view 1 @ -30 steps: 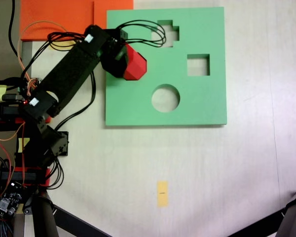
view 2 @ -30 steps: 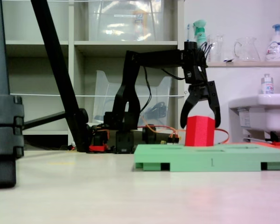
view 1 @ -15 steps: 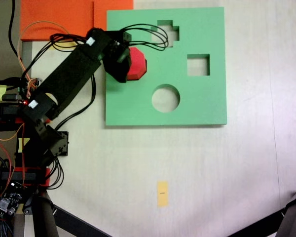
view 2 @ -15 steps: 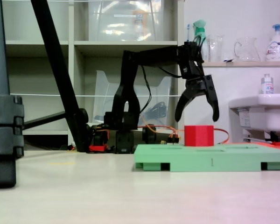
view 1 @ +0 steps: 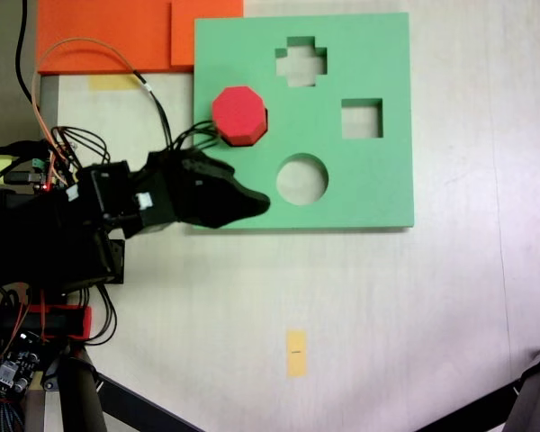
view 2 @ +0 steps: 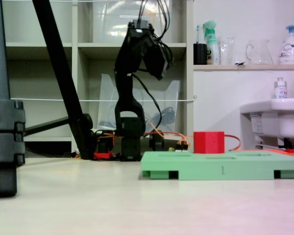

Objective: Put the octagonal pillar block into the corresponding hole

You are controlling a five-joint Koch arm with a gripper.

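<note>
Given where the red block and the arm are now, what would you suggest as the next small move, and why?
Probably none beyond parking the arm. The octagonal pillar block sits upright in the green board, apparently seated in its cutout, with its top standing proud in the low fixed view. The gripper is folded back, clear of the block; its jaw state is unclear.

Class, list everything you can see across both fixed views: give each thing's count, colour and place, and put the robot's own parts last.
Octagonal block: one, red, seated in the board's left part, top standing proud.
Foam board: one, green, square, on the table.
Open cutouts: three; cross at top, square at right, round below.
Orange sheets: two, overlapping, at the board's upper left corner.
Yellow label: one, on the table below the board.
Shelf unit: one, pale, behind the arm.
Spray and pump bottles: several, on the right ledge.
Arm: one, black, folded back and raised.
Gripper: black, over the board's lower left edge; fingers' gap not discernible.
</note>
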